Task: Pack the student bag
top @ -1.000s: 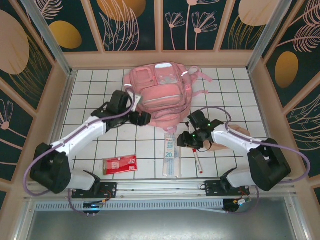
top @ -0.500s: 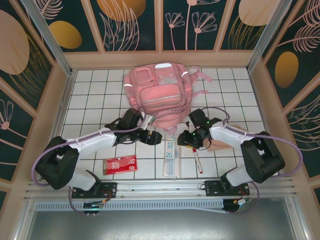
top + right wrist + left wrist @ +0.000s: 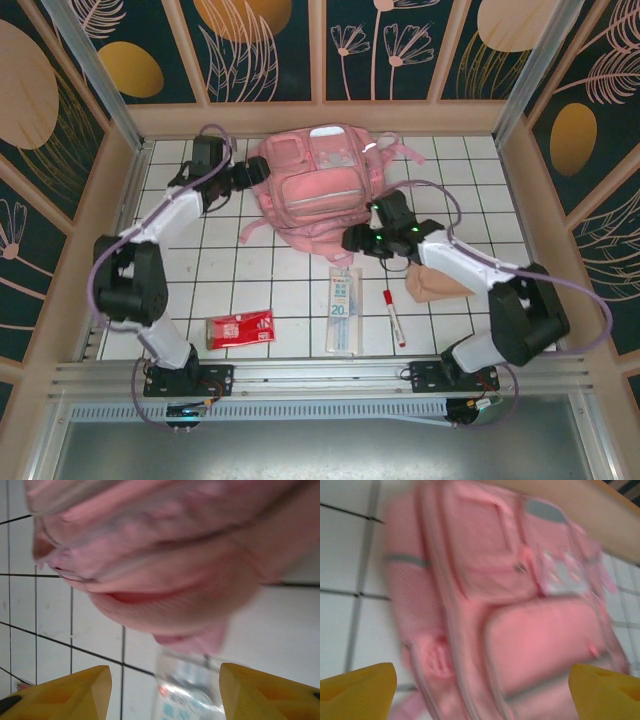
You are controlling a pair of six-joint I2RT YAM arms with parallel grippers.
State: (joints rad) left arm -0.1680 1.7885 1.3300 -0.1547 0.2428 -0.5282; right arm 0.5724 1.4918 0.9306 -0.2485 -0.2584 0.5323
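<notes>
The pink student bag (image 3: 318, 190) lies flat at the back middle of the tiled table. My left gripper (image 3: 256, 171) hovers at the bag's left side, open, its yellow fingertips (image 3: 359, 690) spread wide with the blurred student bag (image 3: 510, 610) ahead of them and nothing gripped. My right gripper (image 3: 351, 240) sits at the bag's near right edge, open. Its view looks past the fingers (image 3: 270, 692) at the student bag's (image 3: 165, 555) lower rim and the top of a clear ruler packet (image 3: 192, 692).
On the tiles near me lie a red packet (image 3: 240, 328), the clear ruler packet (image 3: 342, 305), a red pen (image 3: 393, 318) and a beige-pink pouch (image 3: 440, 284). Wooden walls (image 3: 120, 170) close in the table on three sides.
My left arm swung from the bag's near edge to its far left side. My right gripper moved away from the pen up to the bag's near edge and opened wider.
</notes>
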